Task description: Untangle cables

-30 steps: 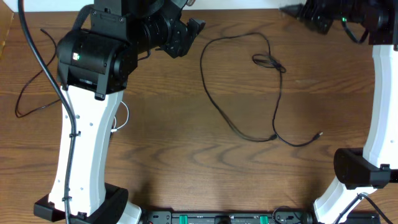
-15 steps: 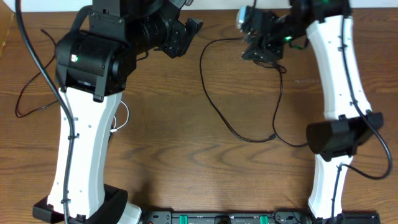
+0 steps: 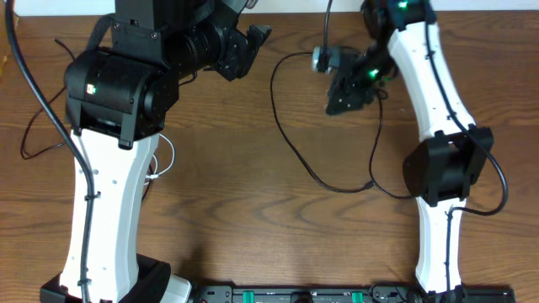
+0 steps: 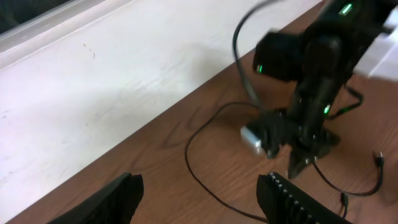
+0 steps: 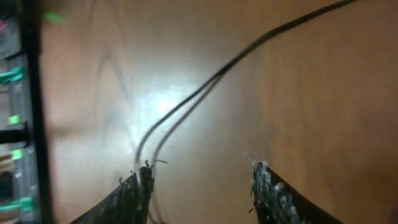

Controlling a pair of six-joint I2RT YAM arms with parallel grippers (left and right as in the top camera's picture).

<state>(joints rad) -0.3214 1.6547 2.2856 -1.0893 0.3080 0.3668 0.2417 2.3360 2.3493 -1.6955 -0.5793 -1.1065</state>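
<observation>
Right arm (image 3: 438,93) has swung in from the far right corner and now reaches over the middle of the desk (image 3: 253,236); left arm (image 3: 109,194) has barely shifted. Long black cable (image 3: 376,139) lies as a slack open loop in mid-desk. Its long axis runs from the far edge toward the near side, leaning slightly right, and its free tail trails to the near right, where the right arm covers it from above. A small plug end (image 4: 377,159) shows in the left wrist view.

Right tool (image 5: 200,173) hangs low over the far end of the loop, its jaws apart with bare wood between them. Two strands run in beside one finger, and contact cannot be judged. Left tool (image 4: 200,183) stands part open and empty, well apart from the loop.

White cable (image 3: 168,156) lies just beside the left arm. A thin black cord (image 3: 24,150) lies at the left edge. Both are well apart from the loop.

Progress, as a judgement: the cords are already separated, but the crossing at the loop's far end, now mostly hidden under the right tool, appears still to be undone.
</observation>
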